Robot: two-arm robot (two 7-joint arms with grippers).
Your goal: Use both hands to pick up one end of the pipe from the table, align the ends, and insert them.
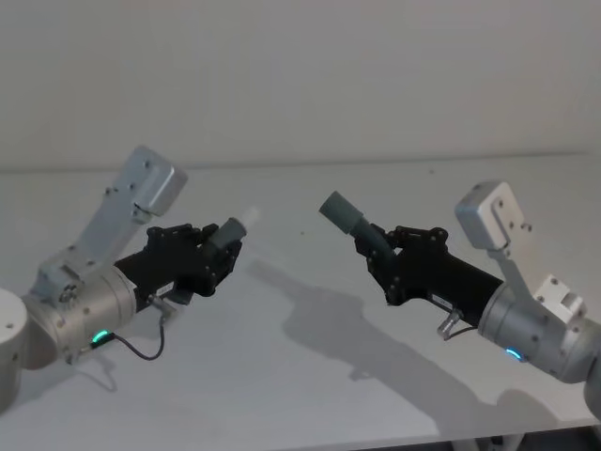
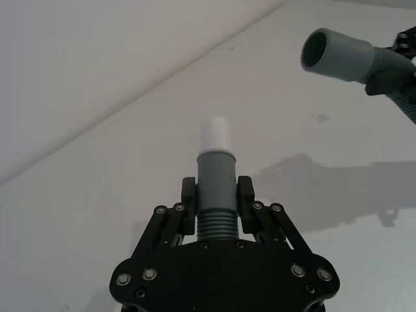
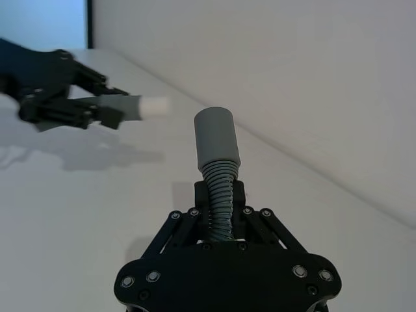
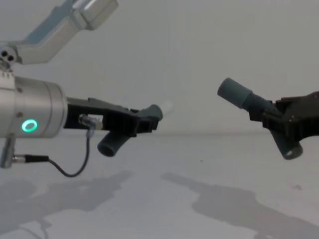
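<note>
Closest to the robot's body, two silver cylindrical arms [image 1: 84, 310] reach out above the plain white bench [image 1: 282, 376], one over its left side and one over its right. Both carry black plastic two-finger grippers held clear of the bench.

The left gripper [image 1: 221, 246] has its jaws pinching a short dark grey plastic tube piece [image 1: 228, 235] around its ribbed section. The narrow white tip [image 1: 249, 216] juts out past the jaws toward the middle of the bench. From the chest view, the piece's other end hangs below the jaws, nearer the bench.

The right gripper [image 1: 380, 246] has its jaws clamped on the ribbed flexible part of a second dark grey tube piece [image 1: 368, 235]. Its wider smooth grey socket mouth [image 1: 333, 205] points up and toward the middle of the bench.

Tip and socket face each other roughly, well apart, with open air between them. From the chest view the socket sits higher above the bench than the tip.

Soft grey shadows [image 1: 329, 329] of both grippers lie on the bench. Beyond the bench's far edge stands a plain pale wall [image 1: 300, 75].
</note>
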